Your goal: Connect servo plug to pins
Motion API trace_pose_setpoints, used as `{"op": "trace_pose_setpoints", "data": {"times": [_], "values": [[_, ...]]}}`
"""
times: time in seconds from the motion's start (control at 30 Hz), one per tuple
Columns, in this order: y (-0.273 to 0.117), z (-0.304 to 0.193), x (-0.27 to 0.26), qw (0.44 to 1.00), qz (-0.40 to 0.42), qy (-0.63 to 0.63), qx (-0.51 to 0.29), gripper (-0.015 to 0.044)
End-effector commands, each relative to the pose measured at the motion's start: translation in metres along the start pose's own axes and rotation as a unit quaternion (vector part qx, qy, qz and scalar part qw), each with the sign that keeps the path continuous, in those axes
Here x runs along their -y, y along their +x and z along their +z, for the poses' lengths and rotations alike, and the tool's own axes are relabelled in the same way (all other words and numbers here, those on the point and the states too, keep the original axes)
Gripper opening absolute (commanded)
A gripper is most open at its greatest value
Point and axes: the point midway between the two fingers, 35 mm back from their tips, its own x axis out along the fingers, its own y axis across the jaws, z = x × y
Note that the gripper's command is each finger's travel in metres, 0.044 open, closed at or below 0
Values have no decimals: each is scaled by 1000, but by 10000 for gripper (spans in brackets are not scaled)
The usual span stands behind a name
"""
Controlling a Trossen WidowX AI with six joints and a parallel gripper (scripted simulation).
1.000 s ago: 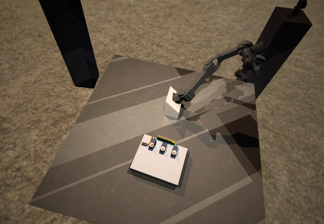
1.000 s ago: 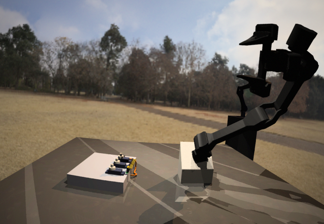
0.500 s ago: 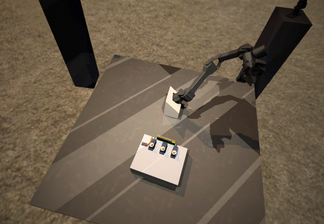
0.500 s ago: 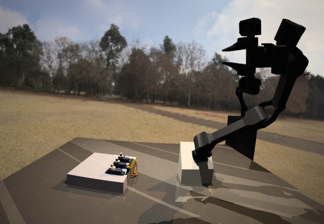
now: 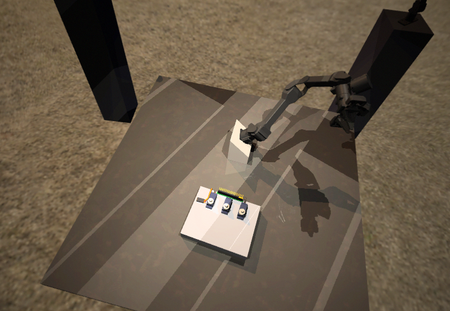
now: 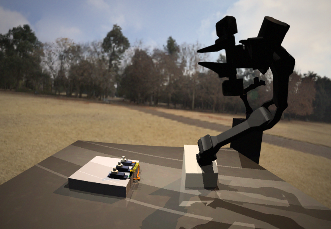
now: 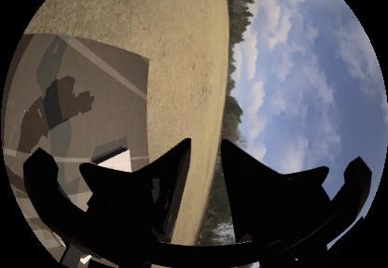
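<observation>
The white holder [image 5: 221, 236] [image 6: 93, 171] carries several parts along one edge, including a dark blue servo [image 5: 210, 202] beside an orange lead [image 5: 209, 195] [image 6: 138, 174]. A small dark flat piece [image 5: 200, 199] lies by the lead; it looks like the plug, but its holes are too small to tell. The row of yellow pins [image 5: 231, 192] [image 6: 136, 167] sticks out at the edge; the marked band and dot cannot be made out. My gripper [image 6: 197, 57] [image 7: 206, 144] is partly open and empty, high above the table and well away from the holder.
Two more servos [image 5: 226, 205] [image 5: 242, 211] sit on the holder. My arm stands on a pale block [image 5: 238, 151] [image 6: 199, 179] on the table [image 5: 145, 205] [image 6: 160, 216]. Dark pillars [image 5: 91, 46] [image 5: 385, 53] stand beyond the table, each bearing another arm.
</observation>
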Motion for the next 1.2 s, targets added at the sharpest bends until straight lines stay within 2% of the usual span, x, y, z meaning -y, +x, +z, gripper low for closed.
{"op": "trace_pose_setpoints", "data": {"times": [0.0,1.17], "values": [[19,-7,-1,1000,-1,27,-2,115],[146,-72,-53,972,-17,235,8,115]]}}
